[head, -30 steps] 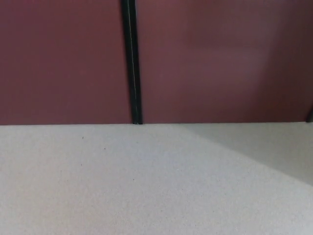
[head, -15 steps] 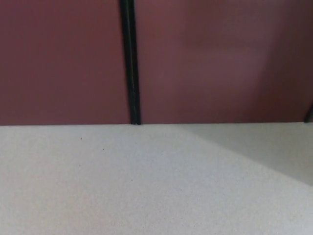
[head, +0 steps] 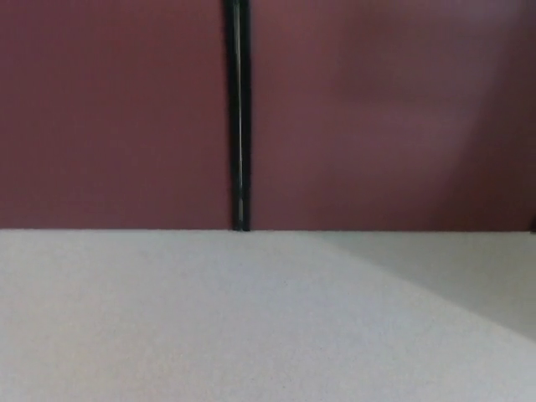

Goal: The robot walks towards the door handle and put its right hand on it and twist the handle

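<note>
A dark maroon door surface (head: 117, 117) fills the upper half of the blurred head view, split into 2 panels by a thin black vertical seam (head: 239, 117) that runs down to the pale speckled floor (head: 209, 327). To the right of the seam, a soft shadow (head: 469, 276) falls across the floor. The door handle and both hands lie outside the view, so their fingers cannot be judged.

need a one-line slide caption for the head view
Head view: dark red door panels split by a black vertical seam, above pale speckled floor; no handle or hands visible.
</note>
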Available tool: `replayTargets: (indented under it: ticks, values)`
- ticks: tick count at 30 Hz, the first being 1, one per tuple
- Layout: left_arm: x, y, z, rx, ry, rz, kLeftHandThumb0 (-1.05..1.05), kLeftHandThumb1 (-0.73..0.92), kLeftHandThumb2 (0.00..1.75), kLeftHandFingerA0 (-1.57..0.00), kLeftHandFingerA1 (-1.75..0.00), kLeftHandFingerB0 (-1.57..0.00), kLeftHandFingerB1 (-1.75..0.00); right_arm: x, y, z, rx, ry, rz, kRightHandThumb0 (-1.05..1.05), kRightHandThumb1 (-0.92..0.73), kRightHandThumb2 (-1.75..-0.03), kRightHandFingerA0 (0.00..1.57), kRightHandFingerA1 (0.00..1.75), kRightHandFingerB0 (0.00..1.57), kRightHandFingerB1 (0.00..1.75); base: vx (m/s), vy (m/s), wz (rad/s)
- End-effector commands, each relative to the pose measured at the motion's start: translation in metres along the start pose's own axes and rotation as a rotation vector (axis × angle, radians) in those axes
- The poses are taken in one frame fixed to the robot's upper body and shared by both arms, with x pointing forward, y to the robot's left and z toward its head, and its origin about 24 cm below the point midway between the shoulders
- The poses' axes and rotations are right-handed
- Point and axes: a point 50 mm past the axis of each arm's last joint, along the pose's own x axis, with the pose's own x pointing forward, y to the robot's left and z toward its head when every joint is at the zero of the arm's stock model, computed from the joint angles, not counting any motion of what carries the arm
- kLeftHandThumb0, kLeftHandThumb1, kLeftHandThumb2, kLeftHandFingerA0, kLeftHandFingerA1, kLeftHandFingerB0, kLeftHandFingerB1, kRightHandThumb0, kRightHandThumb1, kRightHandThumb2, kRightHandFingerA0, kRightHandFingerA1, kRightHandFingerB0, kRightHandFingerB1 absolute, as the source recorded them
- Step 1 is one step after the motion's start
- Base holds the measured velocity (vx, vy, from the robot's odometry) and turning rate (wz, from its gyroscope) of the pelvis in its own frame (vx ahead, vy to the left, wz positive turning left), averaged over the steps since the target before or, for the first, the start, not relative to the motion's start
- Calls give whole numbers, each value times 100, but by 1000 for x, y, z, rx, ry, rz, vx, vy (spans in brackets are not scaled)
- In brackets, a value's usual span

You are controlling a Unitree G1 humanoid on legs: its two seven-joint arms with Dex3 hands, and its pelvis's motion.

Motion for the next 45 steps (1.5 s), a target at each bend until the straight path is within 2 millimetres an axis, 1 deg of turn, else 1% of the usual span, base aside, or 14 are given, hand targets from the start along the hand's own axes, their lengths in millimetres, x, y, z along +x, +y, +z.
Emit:
replayTargets:
  ticks: [1, 4, 5, 6, 9, 10, 11, 12, 13, 19, 25, 31, 38, 45]
  values:
    - [0, -2, 0, 1, -8, -15, -20, 45, 76, -60, -77, -42, -69, 0, -2, 0, -5, -17, -20, -19, -65, -59, 68, 52, 57, 45, 261, 111, -3]
    - [0, -2, 1, 3, 1, -13, -20, 45, 76, -59, -77, -40, -68, -1, -2, 0, -9, -16, -25, -19, -65, -59, 68, 52, 57, 45, 202, 70, 6]
    - [0, -2, -1, 5, 8, -9, -22, 41, 85, -61, -78, -40, -69, -2, -3, -2, -13, -13, -26, -18, -65, -59, 68, 52, 57, 45, 225, 49, 14]
    - [-1, 0, -4, 11, 16, -7, -19, 45, 77, -61, -79, -38, -68, -3, -3, -5, -20, -9, -29, -18, -65, -59, 68, 52, 57, 45, 260, 36, 13]
    - [-1, 1, -5, 13, 20, -4, -18, 45, 77, -61, -79, -36, -67, -3, -3, -5, -17, -12, -31, -18, -64, -59, 68, 52, 57, 45, 241, 6, 8]
    - [-3, 4, -10, 22, 37, 5, -17, 45, 79, -64, -85, -32, -66, -7, -3, -11, -19, -4, -28, -18, -64, -59, 68, 52, 57, 45, 318, -59, 9]
    - [-4, 5, -13, 28, 47, 12, -20, 42, 86, -65, -84, -31, -65, -8, -3, -14, -21, 1, -27, -18, -64, -59, 68, 52, 57, 45, 358, -116, 11]
    - [-4, 5, -13, 30, 48, 14, -20, 42, 86, -65, -84, -31, -65, -8, -3, -14, -21, 1, -27, -18, -64, -59, 68, 52, 57, 45, 404, -85, -40]
    - [-3, 5, -12, 31, 51, 23, -18, 46, 78, -67, -88, -30, -65, -7, -3, -13, -32, 1, -26, -19, -64, -58, 68, 52, 57, 45, 546, -352, -55]
    - [-2, 2, -10, 36, 53, 26, -18, 46, 77, -69, -90, -27, -64, -5, -4, -8, -42, -15, -27, -18, -63, -58, 68, 52, 57, 45, 475, -259, 7]
    - [-5, 4, -20, 35, 73, 29, -19, 46, 76, -70, -92, -26, -64, -8, -2, -14, -56, 0, -31, -19, -63, -58, 68, 52, 57, 45, 188, 135, -7]
    - [-4, 2, -19, 68, 79, 32, -19, 46, 76, -70, -91, -28, -65, -6, -2, -12, -45, 7, -22, -19, -64, -58, 67, 51, 56, 45, 303, 249, -2]
    - [-6, 5, -23, 51, 81, 31, -19, 45, 77, -69, -91, -27, -64, -8, 1, -14, -50, 10, -17, -18, -64, -58, 67, 51, 55, 45, 102, -5, 2]
    - [-5, 1, -19, 65, 75, 27, -19, 45, 76, -69, -90, -27, -64, -4, -2, -7, -46, -5, -20, -18, -64, -58, 67, 51, 55, 45, 94, 17, 2]
